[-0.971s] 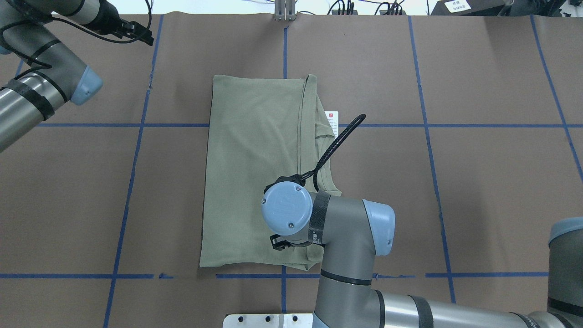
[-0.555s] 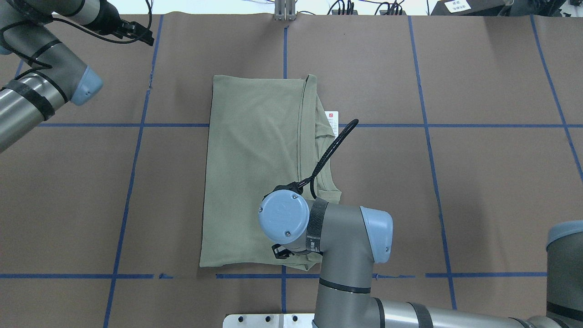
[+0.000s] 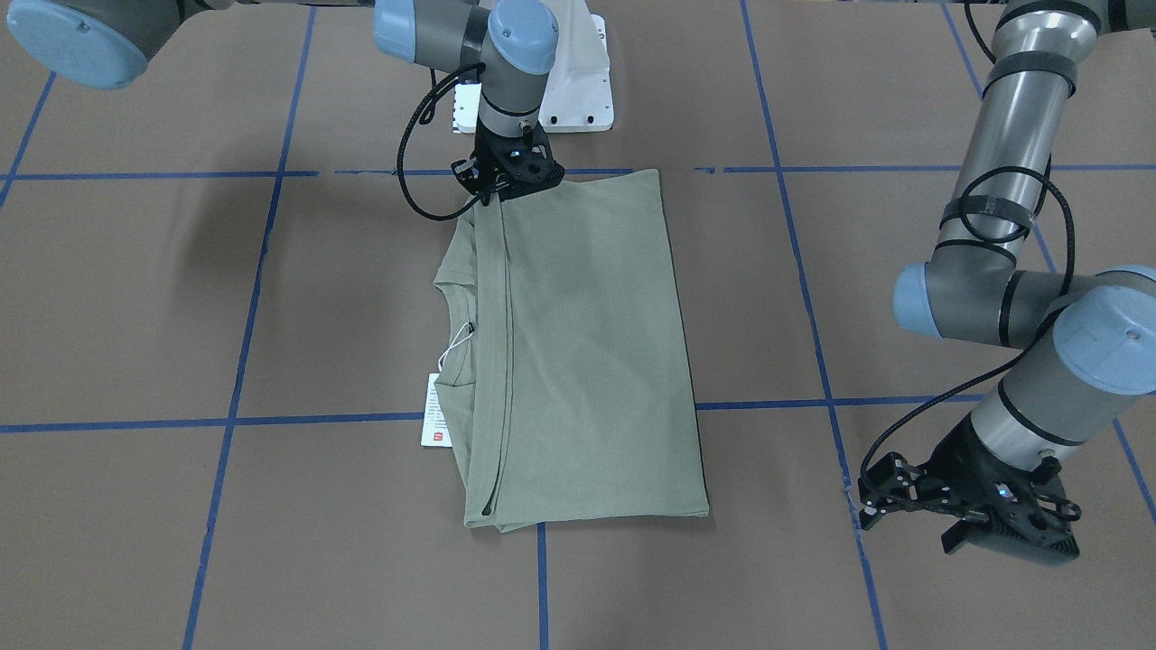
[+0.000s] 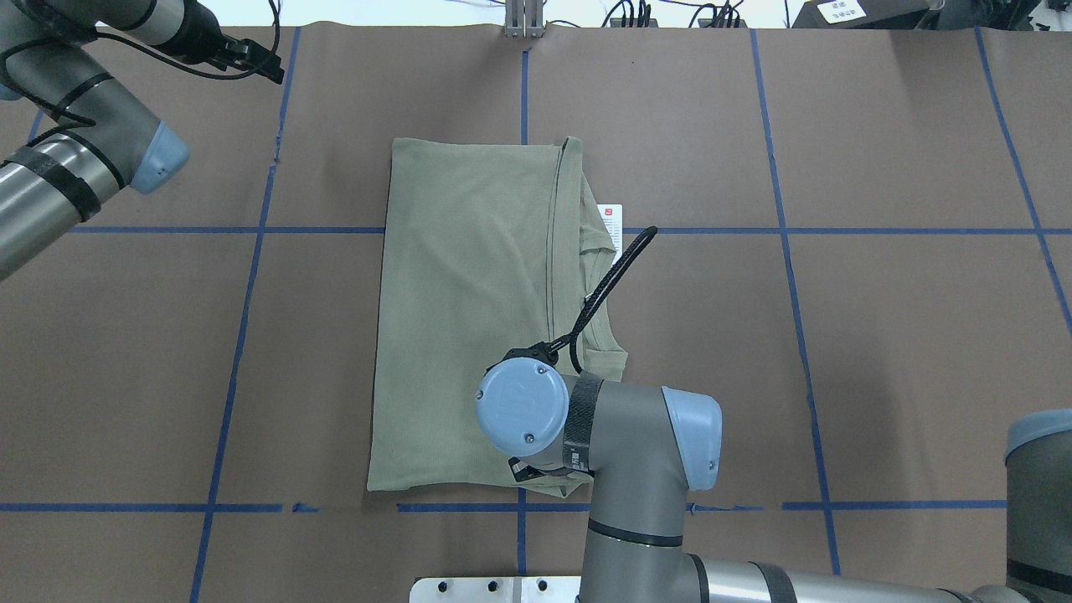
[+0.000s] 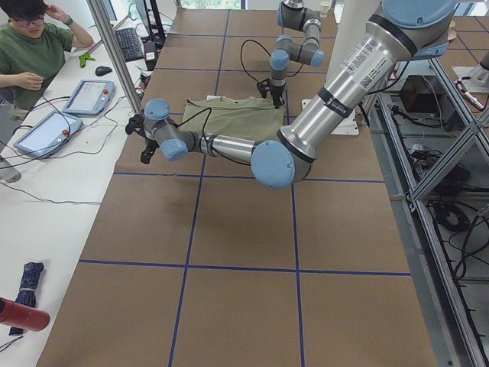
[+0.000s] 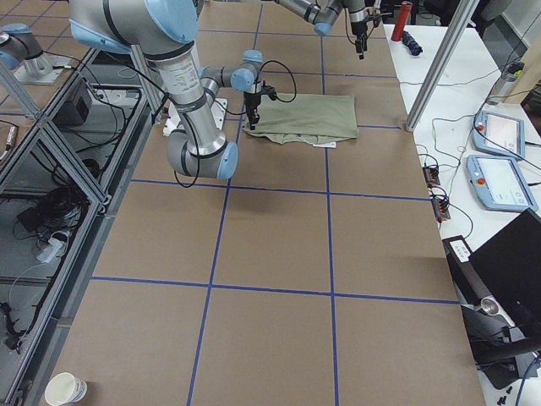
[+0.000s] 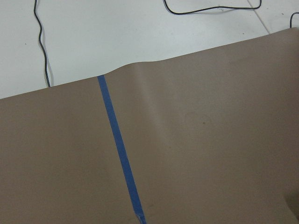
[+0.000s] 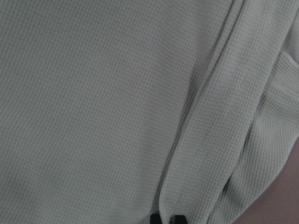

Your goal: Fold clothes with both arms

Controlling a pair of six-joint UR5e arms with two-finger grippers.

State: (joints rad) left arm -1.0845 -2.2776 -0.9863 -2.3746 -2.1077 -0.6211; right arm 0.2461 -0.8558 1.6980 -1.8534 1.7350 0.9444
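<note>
Right gripper (image 3: 510, 179): jaws nearly closed, closing on the shirt (image 3: 587, 343) at its 12 o'clock edge, front view.
Left gripper (image 3: 968, 516): jaws wide, empty, 4 o'clock of shirt.
Right wrist view alone: fingertips (image 8: 155, 218) on fabric.

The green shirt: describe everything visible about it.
The shirt is sage-green ribbed knit, folded lengthwise into a long rectangle lying flat on the brown paper-covered table. A folded-in edge runs along its length towards the robot's right, where the ribbed neckline peeks out. A white-and-red hang tag sticks out from under that side. The right tool sits at the corner nearest the robot's base; whether it pinches the cloth cannot be told.
</note>
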